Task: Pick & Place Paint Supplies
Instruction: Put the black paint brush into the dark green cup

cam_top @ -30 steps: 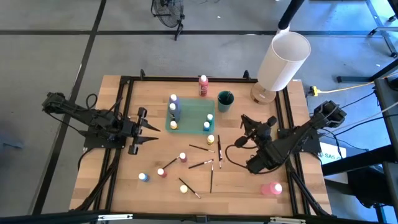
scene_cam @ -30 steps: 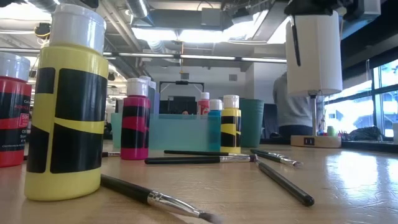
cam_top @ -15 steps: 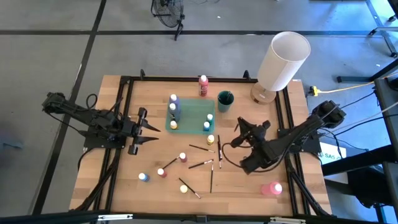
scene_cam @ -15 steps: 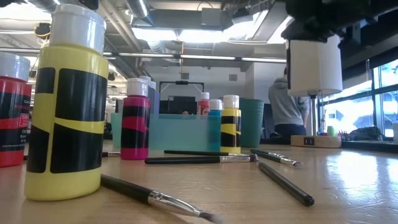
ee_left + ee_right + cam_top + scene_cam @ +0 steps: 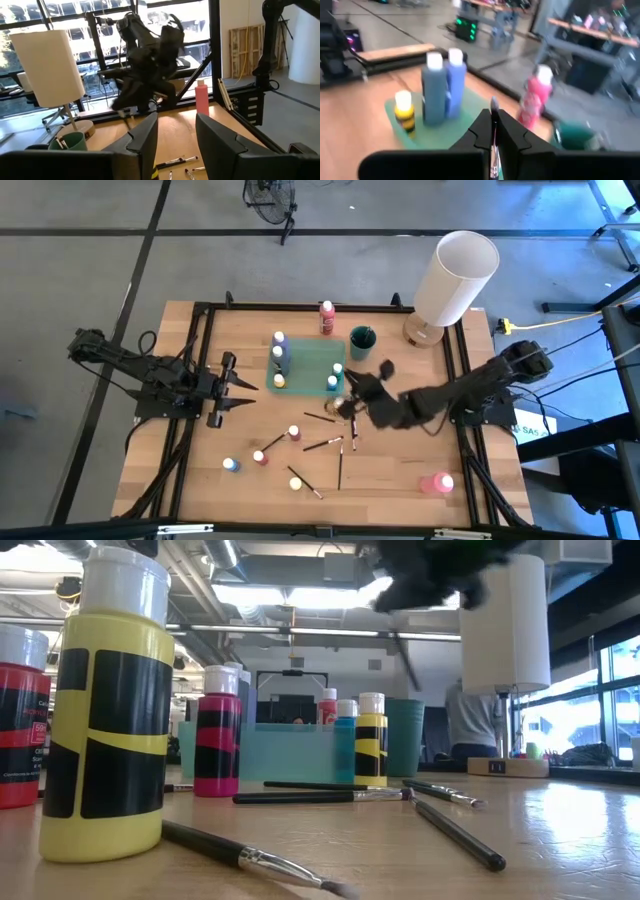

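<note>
High view shows the right gripper [image 5: 352, 393] stretched over the table's middle, just right of the teal tray [image 5: 305, 367], its fingers pinched shut on a thin brush [image 5: 493, 131], carried high, presumably to clear the bottles [image 5: 280, 348] standing in the tray. More brushes [image 5: 323, 444] and small bottles [image 5: 293, 432] lie scattered nearer. At left the waiting left gripper [image 5: 238, 395] sits half open, empty.

Bare wood between tray [image 5: 305, 367] and left gripper [image 5: 243, 396]
</note>
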